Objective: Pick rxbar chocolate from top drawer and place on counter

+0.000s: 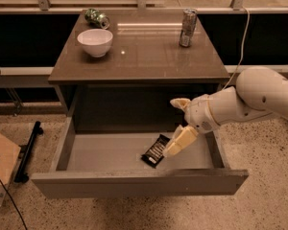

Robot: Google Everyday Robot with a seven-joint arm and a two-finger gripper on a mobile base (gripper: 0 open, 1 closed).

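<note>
The rxbar chocolate [156, 151], black with pale print, lies flat on the floor of the open top drawer [134, 184], right of its middle. My gripper [175, 126] reaches in from the right, above the drawer's right half. Its two cream fingers are spread wide. The lower finger's tip [175, 147] is right beside the bar's right end; I cannot tell if it touches. The upper finger [179, 103] hangs near the cabinet opening. The counter [144, 56] is the glossy grey-brown top above.
On the counter stand a white bowl [95, 42] at the back left, a green can [97, 18] lying on its side behind it, and an upright metal can [187, 28] at the back right. A cardboard box [0, 166] and a black stand [29, 150] are on the floor left.
</note>
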